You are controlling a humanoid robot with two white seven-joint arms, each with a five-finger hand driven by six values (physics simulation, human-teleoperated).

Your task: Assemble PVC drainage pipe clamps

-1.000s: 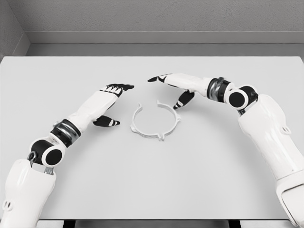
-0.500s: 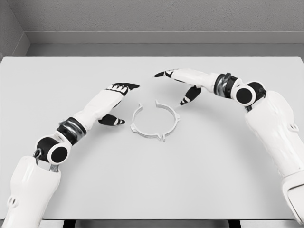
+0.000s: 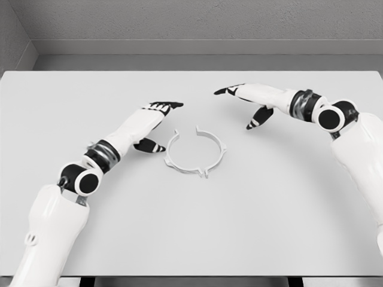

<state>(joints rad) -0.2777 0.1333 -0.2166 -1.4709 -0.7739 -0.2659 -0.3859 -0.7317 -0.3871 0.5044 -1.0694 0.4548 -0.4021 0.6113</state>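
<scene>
A white table (image 3: 191, 227) filled most of the frame, with a grey wall (image 3: 191, 21) along the top edge. Near the centre, slightly left and above the middle, a thin white clamp (image 3: 195, 153) lay flat on the table: a ring with a gap at its upper side and small tabs sticking out around its rim. The left arm came in from the lower left corner and stretched diagonally up toward the centre. The left hand (image 3: 149, 122) sat just left of the clamp, its dark-tipped fingers (image 3: 166, 106) extended toward the upper right and its thumb (image 3: 151, 145) pointing right, very close to the clamp's left edge; whether the thumb touched the ring could not be told. That hand was open and held nothing. The right arm came in from the right edge and reached left across the upper right of the frame. The right hand (image 3: 248, 98) hovered up and to the right of the clamp, clearly apart from it, with fingers stretched left and the thumb hanging down toward the table. It too was spread and empty. Soft shadows lay under both hands.
</scene>
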